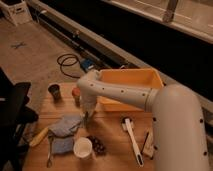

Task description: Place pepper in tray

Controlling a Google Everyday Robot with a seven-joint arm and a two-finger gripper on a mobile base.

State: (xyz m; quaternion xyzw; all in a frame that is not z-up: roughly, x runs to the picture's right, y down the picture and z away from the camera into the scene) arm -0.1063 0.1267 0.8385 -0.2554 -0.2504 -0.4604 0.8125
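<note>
- Camera view shows the pepper (89,122) only doubtfully: a slim dark shape at the gripper's tip, low over the wooden table (112,135), may be it, but I cannot be sure.
- That spot is just beside the upper blue cloth (65,125) and in front of the tray's near-left corner, outside the tray (131,79).
- The gripper (88,116) points straight down from the bent white arm (120,92). It is shut, but whether it is pinching the pepper cannot be told from here.
- By my reading, the step in hand is the pick-up, already closed on the pepper and lifting it. The tray holds no pepper yet.
- The next move calls for a firm hold, a lift high enough to clear the tray's thick rim, then a short carry back and to the right before letting go inside.
- Nearby lie a corn cob (39,136), a white cup (82,147), dark grapes (98,145) and a white brush (132,141), all apart from the gripper.
</note>
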